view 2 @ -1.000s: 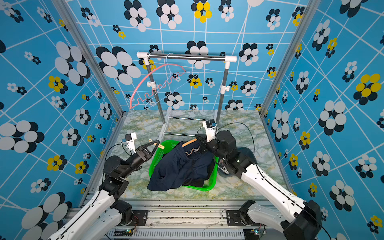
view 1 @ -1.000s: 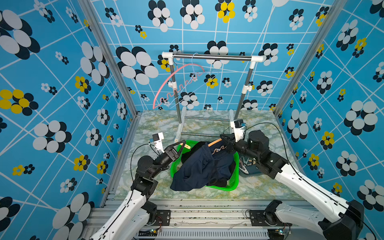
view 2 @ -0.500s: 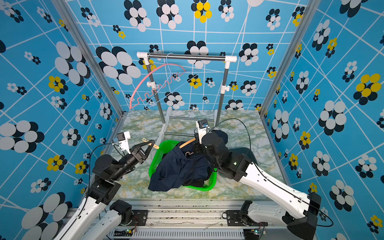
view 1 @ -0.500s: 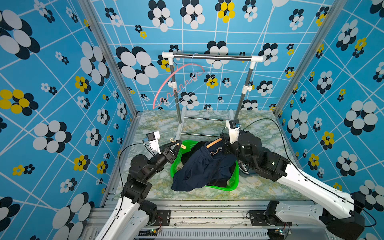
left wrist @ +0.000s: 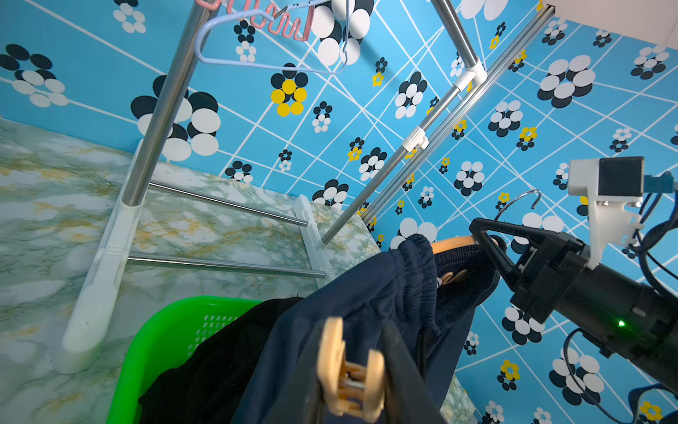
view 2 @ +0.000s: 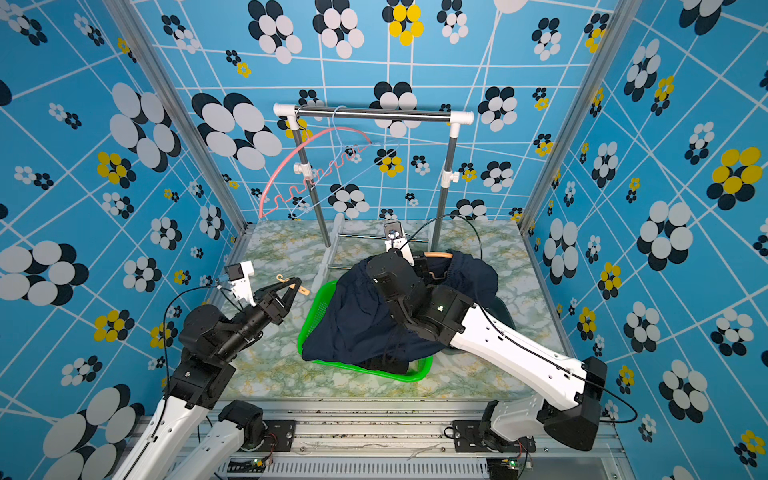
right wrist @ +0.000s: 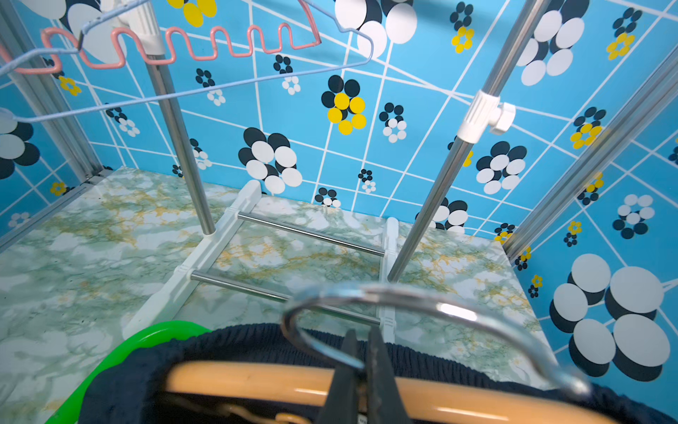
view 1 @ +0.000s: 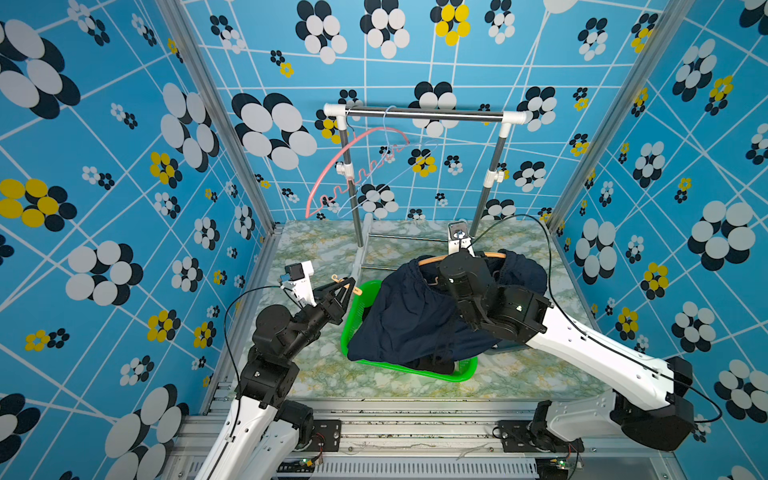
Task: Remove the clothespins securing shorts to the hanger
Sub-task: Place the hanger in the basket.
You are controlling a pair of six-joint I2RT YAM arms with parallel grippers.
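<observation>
My left gripper [view 1: 350, 284] [left wrist: 351, 326] hangs left of the green basket, shut on a tan clothespin [left wrist: 348, 370] [view 2: 293, 285] that touches no cloth. My right gripper [right wrist: 361, 343] [left wrist: 477, 227] is shut on the neck of a wooden hanger [right wrist: 275, 381] [view 1: 432, 260], just under its metal hook [right wrist: 422, 297]. It holds the hanger above the basket. The navy shorts [view 1: 407, 316] [left wrist: 367, 301] hang from that hanger by the elastic waist, with their lower end draped into the basket. A small tan piece [left wrist: 453, 276] shows at the waistband; I cannot tell what it is.
The green basket [view 1: 415, 372] sits mid-table with black shorts [left wrist: 220, 359] in it under the navy pair. A metal clothes rack [view 1: 424, 114] stands at the back, carrying a bare pink hanger [view 1: 353, 166] and a pale blue wire hanger [right wrist: 220, 88]. Its feet and crossbars [right wrist: 308, 235] lie on the marble table.
My right gripper has lifted the hanger and navy shorts and carried them toward the back. The left gripper keeps the clothespin near the same spot while its arm drew back.
</observation>
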